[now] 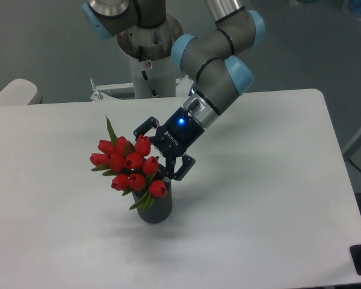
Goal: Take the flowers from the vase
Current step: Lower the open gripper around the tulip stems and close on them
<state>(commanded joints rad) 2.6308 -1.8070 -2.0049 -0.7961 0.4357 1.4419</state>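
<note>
**Open gripper at the bunch, nothing held yet**

The gripper [159, 152] sits spread wide, its two dark fingers apart and gripping nothing. One finger reaches over the top of the flowers [129, 165]; the other [182, 168] hangs lower, close above the rim of the vase [156, 208]. The flowers lie just ahead of and slightly below the fingertips, so near that the upper finger seems to touch a bud, though contact cannot be confirmed from this view. The vase stands upright below the gripper on the table [259, 180], with the bunch leaning out of its mouth away from the arm.

Handling, as a judgement: the bunch looks light and should need little force to lift. The buds are the soft, bruisable part and would crush or shed under a hard pinch, so they make a poor place to hold. The stems, gathered tight just above the mouth of the vase, offer a firmer and narrower target; closing there should lift the whole bunch at once. That stretch is mostly hidden behind buds and leaves. The stems may be smooth, so a gentle but complete closure seems wise. The vase is small and could tip or rise with the flowers if the stems bind in it.
</note>
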